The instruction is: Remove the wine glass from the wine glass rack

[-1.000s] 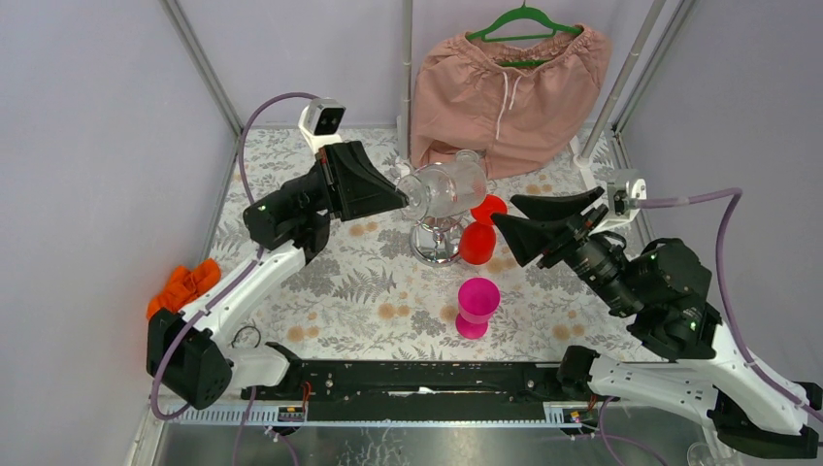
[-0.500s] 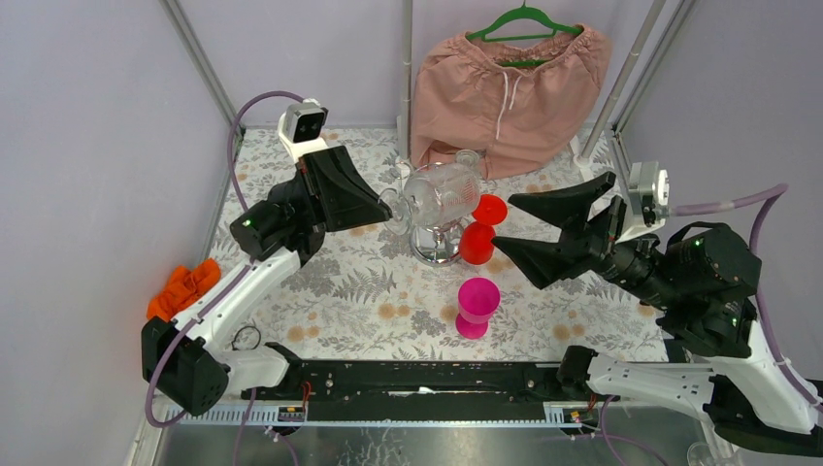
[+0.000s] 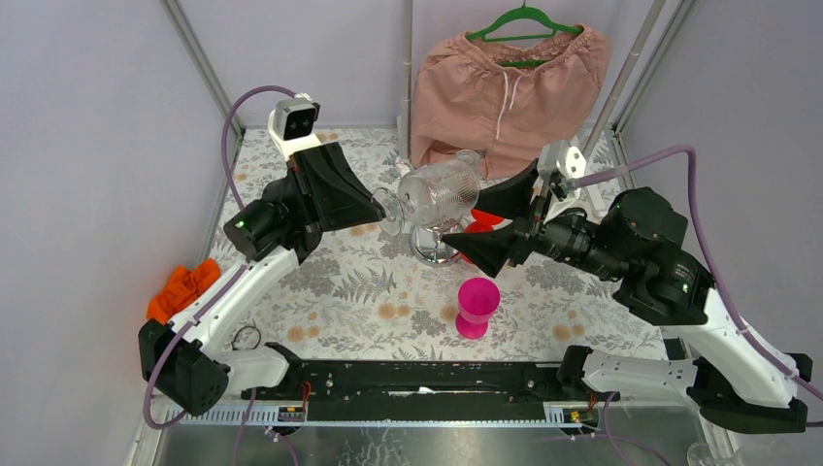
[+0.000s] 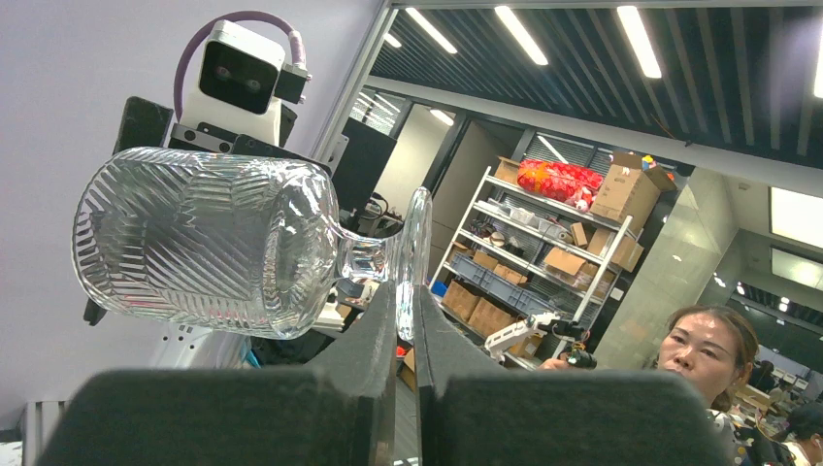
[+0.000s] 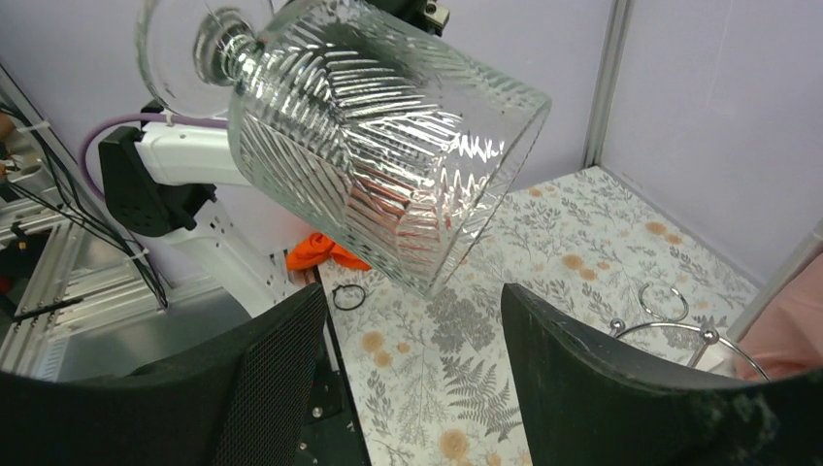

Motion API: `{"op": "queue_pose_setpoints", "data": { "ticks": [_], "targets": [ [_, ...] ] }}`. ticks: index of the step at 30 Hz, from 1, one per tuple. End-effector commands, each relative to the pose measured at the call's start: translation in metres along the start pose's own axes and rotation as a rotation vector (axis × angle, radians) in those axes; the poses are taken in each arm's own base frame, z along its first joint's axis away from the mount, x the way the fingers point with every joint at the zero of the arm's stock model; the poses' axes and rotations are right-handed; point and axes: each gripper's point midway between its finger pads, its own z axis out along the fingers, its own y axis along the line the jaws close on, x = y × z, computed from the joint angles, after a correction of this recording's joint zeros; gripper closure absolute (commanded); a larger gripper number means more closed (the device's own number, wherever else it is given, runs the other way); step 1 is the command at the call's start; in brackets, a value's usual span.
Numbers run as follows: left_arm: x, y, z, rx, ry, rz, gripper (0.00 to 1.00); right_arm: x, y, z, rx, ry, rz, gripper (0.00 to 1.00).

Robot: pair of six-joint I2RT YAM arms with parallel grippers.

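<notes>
The clear ribbed wine glass (image 3: 439, 194) lies on its side in the air above the chrome wine glass rack (image 3: 432, 254), foot to the left. My left gripper (image 3: 383, 206) is shut on the glass's foot disc (image 4: 417, 257), which is pinched between its black fingers (image 4: 374, 335). My right gripper (image 3: 464, 221) stands open just right of the bowl's mouth, not touching it. In the right wrist view the bowl (image 5: 378, 146) hangs above the gap of the right gripper (image 5: 412, 301). The rack's wire ring (image 5: 670, 325) shows low at the right, apart from the glass.
Two red cups (image 3: 477, 243) stand by the rack, partly behind my right fingers, and a pink cup (image 3: 477, 306) stands nearer. A pink garment on a green hanger (image 3: 510, 87) and a grey pole (image 3: 407, 68) are at the back. Orange cloth (image 3: 182, 286) lies at the left edge.
My right arm has swung in from the right to the bowl's mouth, and its jaws have spread wider. The left gripper has drawn back slightly, still holding the glass.
</notes>
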Motion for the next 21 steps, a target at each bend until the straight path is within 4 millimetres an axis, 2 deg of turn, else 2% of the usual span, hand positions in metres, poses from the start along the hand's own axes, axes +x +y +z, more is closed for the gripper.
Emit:
{"op": "queue_pose_setpoints", "data": {
  "ticks": [1,4,6,12,16,18,19,20,21],
  "targets": [
    [0.000,-0.040,0.007,0.123,-0.007,0.100,1.00,-0.031,-0.001,-0.008,0.016,-0.074,-0.040,0.26],
    [-0.002,-0.039,0.006,0.115,-0.014,0.105,1.00,-0.037,-0.004,-0.005,0.034,-0.083,-0.045,0.26],
    [-0.010,-0.034,0.002,0.090,-0.028,0.106,1.00,-0.039,-0.018,-0.002,0.109,-0.068,-0.058,0.26],
    [-0.050,-0.020,-0.016,-0.022,-0.079,0.165,1.00,-0.035,-0.060,0.010,0.290,0.015,-0.098,0.27],
    [-0.072,-0.007,-0.026,-0.071,-0.104,0.176,1.00,-0.036,-0.108,0.015,0.454,0.037,-0.058,0.27],
    [-0.079,-0.002,-0.032,-0.092,-0.118,0.176,1.00,-0.038,-0.139,0.017,0.519,0.043,-0.007,0.28],
    [-0.081,0.000,-0.034,-0.099,-0.122,0.177,1.00,-0.038,-0.159,0.017,0.547,0.042,0.037,0.30],
    [-0.082,0.002,-0.035,-0.105,-0.122,0.181,1.00,-0.040,-0.189,0.011,0.602,0.035,0.080,0.32],
    [-0.083,0.003,-0.037,-0.109,-0.125,0.184,1.00,-0.038,-0.202,0.016,0.594,0.036,0.131,0.32]
  ]
}}
